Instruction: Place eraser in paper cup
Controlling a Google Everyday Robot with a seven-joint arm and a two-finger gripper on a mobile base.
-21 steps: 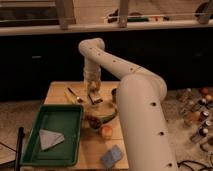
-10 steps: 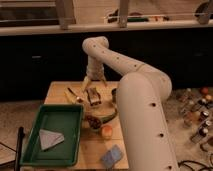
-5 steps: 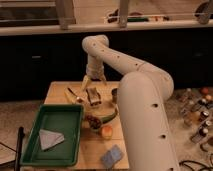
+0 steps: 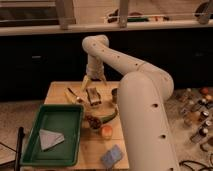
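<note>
My gripper hangs over the back of the wooden table, fingers spread open and empty. Just below it a small block with a paler middle and dark edges, likely the eraser, lies on the table, apart from the fingers. To its right stands a brownish cup-like thing, likely the paper cup, partly hidden by my arm.
A green tray with a grey cloth sits at the front left. A yellowish item lies left of the eraser. A dark bowl-like thing, a green curved thing, an orange item and a grey-blue sponge lie nearer the front.
The gripper was down at the block two seconds ago. It has since risen off it, leaving the block on the table. It has barely moved in the last second.
</note>
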